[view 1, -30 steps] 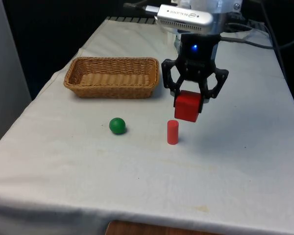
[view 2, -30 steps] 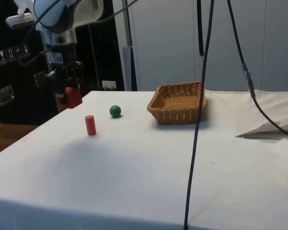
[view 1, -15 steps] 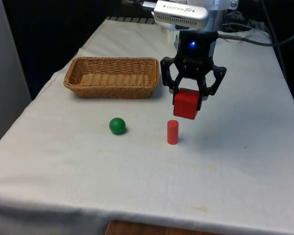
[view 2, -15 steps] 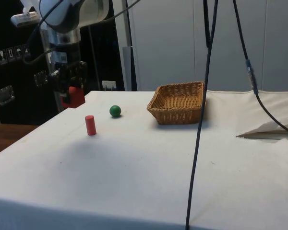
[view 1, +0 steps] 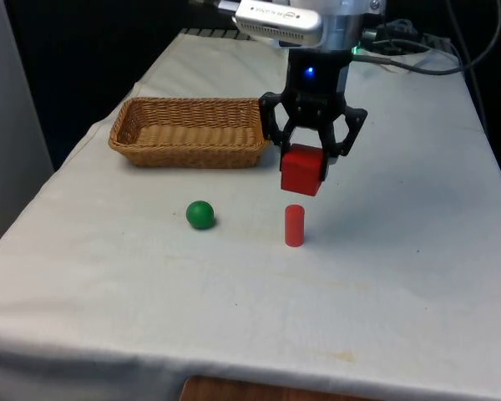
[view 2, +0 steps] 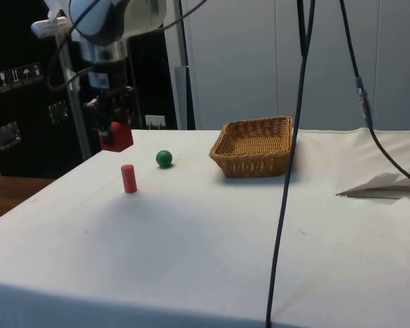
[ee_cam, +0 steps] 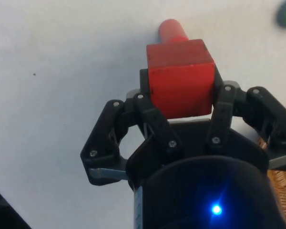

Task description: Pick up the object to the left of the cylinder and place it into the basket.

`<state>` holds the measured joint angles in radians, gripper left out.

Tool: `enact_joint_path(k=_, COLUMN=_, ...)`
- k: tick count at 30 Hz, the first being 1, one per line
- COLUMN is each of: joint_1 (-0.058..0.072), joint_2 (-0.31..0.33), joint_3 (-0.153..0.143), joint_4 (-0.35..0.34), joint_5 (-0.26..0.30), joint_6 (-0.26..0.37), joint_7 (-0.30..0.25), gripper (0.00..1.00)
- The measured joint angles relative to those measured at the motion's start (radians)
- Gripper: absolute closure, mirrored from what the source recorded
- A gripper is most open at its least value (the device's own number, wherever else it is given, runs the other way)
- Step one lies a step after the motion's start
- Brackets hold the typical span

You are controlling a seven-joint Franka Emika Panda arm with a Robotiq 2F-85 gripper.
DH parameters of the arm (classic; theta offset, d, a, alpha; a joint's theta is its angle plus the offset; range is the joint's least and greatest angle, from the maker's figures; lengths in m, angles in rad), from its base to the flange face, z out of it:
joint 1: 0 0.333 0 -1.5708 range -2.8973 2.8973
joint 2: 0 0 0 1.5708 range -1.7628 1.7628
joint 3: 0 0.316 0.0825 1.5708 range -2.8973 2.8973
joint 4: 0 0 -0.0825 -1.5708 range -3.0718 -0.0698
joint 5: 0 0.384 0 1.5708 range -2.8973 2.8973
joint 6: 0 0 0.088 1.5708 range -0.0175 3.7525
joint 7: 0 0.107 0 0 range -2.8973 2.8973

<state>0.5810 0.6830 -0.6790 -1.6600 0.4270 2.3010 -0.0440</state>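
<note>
The table (view 1: 417, 276) was covered by a white cloth, with black curtains behind its far end and pale cupboard doors off to one side.

Nearest in the front view stood a small red cylinder (view 1: 294, 225), upright on the cloth. A green ball (view 1: 200, 215) lay on the cloth well apart from it, toward the front view's left.

A little farther back, the black gripper (view 1: 305, 160) hung in the air above the cloth. Its two fingers (ee_cam: 223, 112) were closed tight on a red cube (view 1: 301, 170), one on each side. The red cube was off the table, just above and behind the red cylinder, not touching it. The side view showed the same thing: the red cube (view 2: 115, 137) high over the red cylinder (view 2: 128, 178).

Farthest back sat the woven basket (view 1: 125, 138), on the front view's left, with nothing seen inside it. Its near corner was close to the gripper, but the red cube was not over it.

It looked like the carrying step. The red cube was picked up and lifted, but not yet dropped in. Next, the gripper would probably need to move toward the front view's left until the red cube was over the middle of the basket. Then it should go down a little and let go.
</note>
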Motion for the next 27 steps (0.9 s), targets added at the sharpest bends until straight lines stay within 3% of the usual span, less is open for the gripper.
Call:
enact_joint_path(k=12, joint_1=-0.001, joint_2=-0.038, joint_3=-0.012, joint_4=-0.076, joint_5=0.0, joint_6=0.028, joint_7=-0.034, gripper=0.97)
enact_joint_path(k=27, joint_1=-0.001, joint_2=-0.116, joint_3=-0.041, joint_4=-0.221, joint_5=0.0, joint_6=0.095, joint_7=-0.107, gripper=0.97)
